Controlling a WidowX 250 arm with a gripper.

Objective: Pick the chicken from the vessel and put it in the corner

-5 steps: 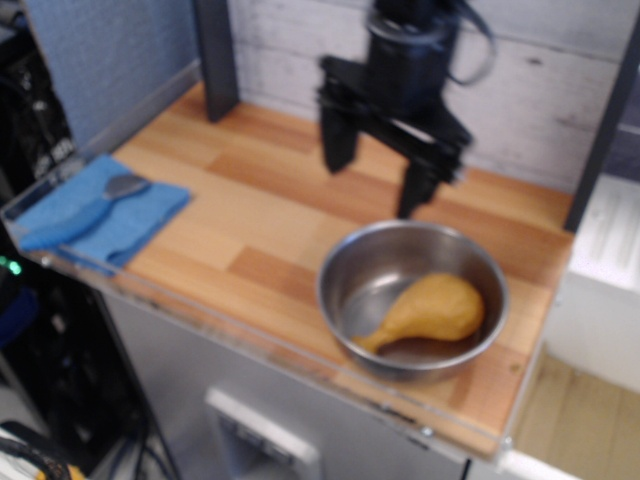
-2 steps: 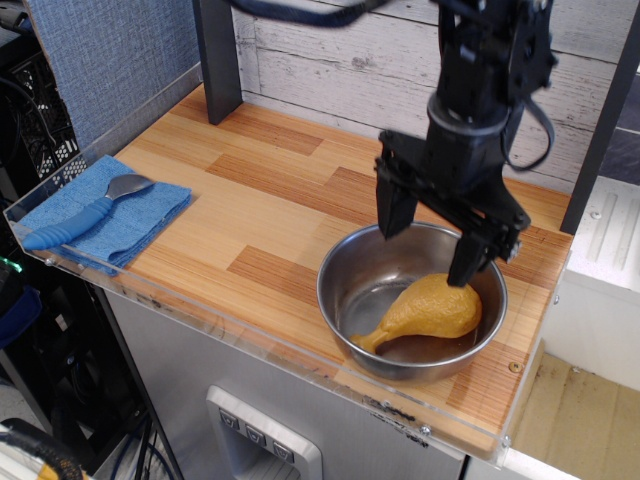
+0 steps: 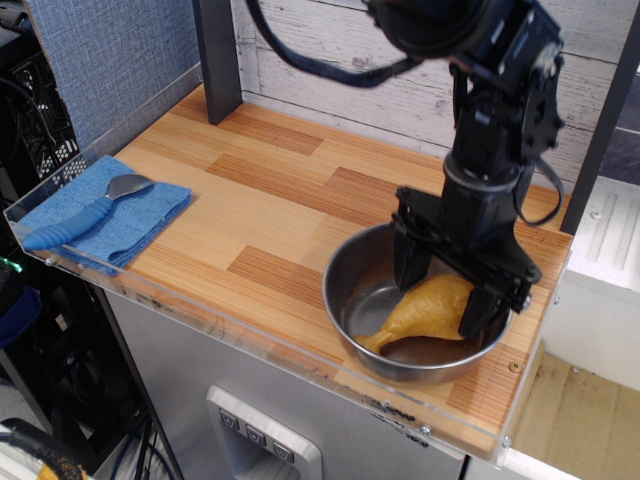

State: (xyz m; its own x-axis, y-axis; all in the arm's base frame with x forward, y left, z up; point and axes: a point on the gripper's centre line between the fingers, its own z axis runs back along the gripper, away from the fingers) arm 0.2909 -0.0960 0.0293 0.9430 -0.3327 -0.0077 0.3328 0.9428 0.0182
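The golden-brown chicken [image 3: 420, 311] lies in the shiny steel vessel [image 3: 345, 310] at the front right of the table, its bone tip pointing front-left. My black gripper [image 3: 443, 292] is open and lowered into the vessel. One finger stands on each side of the chicken's plump end. I cannot tell whether the fingers touch it. The corner [image 3: 222, 100] with the dark upright post is at the back left, between the blue-grey panel and the plank wall.
A blue cloth [image 3: 105, 215] with a blue-handled spoon [image 3: 85, 213] lies at the front left corner. A clear plastic lip [image 3: 250, 335] runs along the table's front edge. A second dark post [image 3: 598, 130] stands at the back right.
My gripper has moved forward, to the right and down, from above the table's middle into the vessel, and now straddles the chicken. The chicken and vessel have shifted slightly to the right.
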